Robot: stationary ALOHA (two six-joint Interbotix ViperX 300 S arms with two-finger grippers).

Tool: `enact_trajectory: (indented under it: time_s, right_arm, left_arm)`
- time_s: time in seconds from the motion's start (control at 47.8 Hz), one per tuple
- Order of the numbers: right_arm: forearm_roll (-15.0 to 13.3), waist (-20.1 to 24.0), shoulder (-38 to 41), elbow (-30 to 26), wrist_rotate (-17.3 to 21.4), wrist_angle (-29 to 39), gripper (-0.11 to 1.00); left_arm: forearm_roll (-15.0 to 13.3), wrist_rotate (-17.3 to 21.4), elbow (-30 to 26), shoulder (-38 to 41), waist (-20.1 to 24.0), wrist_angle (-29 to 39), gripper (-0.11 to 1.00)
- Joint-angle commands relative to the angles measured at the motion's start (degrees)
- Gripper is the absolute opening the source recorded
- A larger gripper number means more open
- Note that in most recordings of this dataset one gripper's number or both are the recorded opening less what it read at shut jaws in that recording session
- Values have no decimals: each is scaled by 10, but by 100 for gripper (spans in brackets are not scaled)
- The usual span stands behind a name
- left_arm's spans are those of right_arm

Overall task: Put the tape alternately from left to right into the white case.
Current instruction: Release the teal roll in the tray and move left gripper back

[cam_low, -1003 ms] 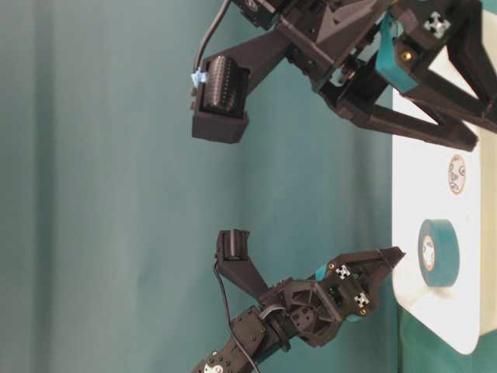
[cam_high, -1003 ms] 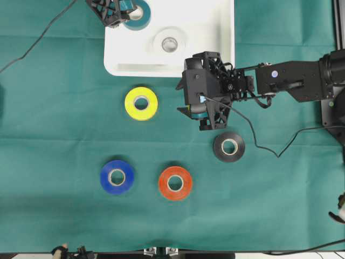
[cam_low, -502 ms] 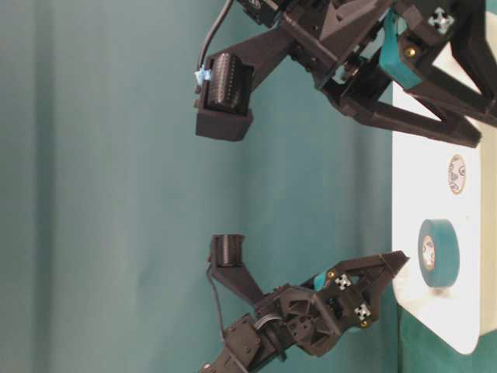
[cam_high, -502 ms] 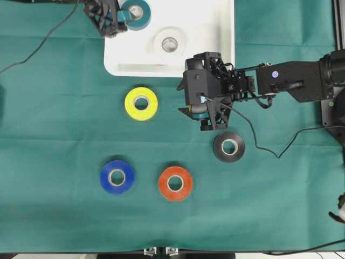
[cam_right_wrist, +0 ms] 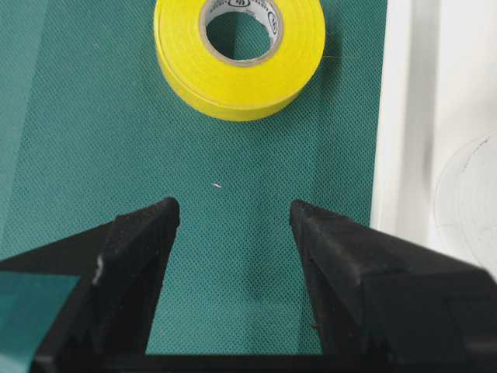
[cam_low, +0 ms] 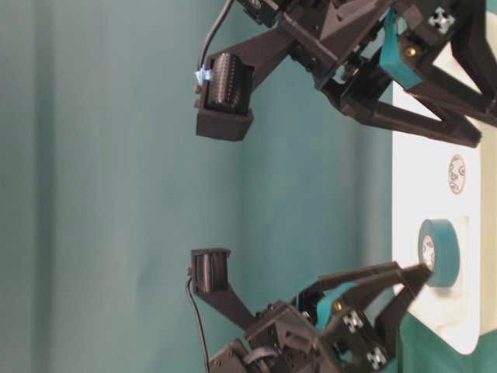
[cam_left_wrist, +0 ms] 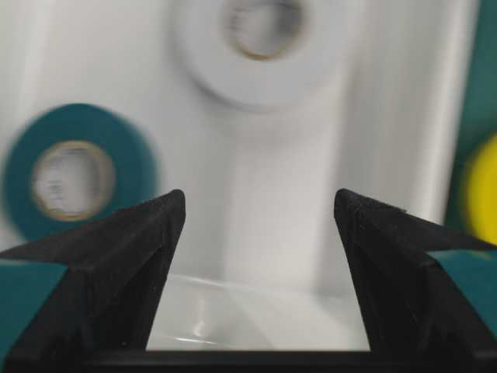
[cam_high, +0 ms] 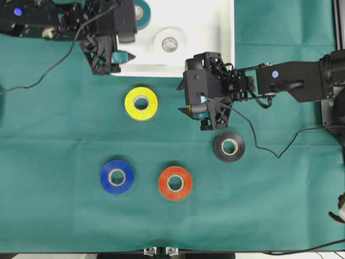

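The black left gripper (cam_high: 121, 55) hangs with jaws spread wide and empty at the near left corner of the shallow white plastic case (cam_high: 215, 32). Inside it lie a glossy teal tape roll (cam_high: 143, 12) and a white tape roll (cam_high: 169, 42). On the green cloth (cam_high: 54, 140) lie flat blue (cam_high: 117, 176), yellow (cam_high: 141, 103), orange-red (cam_high: 175, 183) and black (cam_high: 228, 147) rolls. The right gripper (cam_high: 188, 105), parted and empty, hovers between yellow and black.

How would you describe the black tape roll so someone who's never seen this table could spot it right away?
Start at the white case at the top of the green cloth, then follow its right edge down past the right tool. Just below and right of that tool lies the black tape roll, flat on the cloth. It is the only black roll and the rightmost one.
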Motion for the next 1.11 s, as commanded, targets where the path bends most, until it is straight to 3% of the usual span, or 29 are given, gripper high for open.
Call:
enact_trajectory:
  time_s: [0.0, 0.523, 0.773, 1.087]
  right_arm:
    - [-2, 2, -10, -4, 1, -5, 67]
    - [-1, 1, -10, -4, 1, -8, 67]
    - [-1, 2, -11, -4, 1, -8, 67]
    - [-1, 1, -10, -4, 1, -7, 67]
  left_arm:
    - [-1, -2, 11, -23, -20, -4, 92]
    - [-2, -44, 38, -47, -118, -4, 92]
    - [-2, -68, 47, -47, -134, -4, 92]
    - [-2, -71, 52, -47, -135, -5, 92]
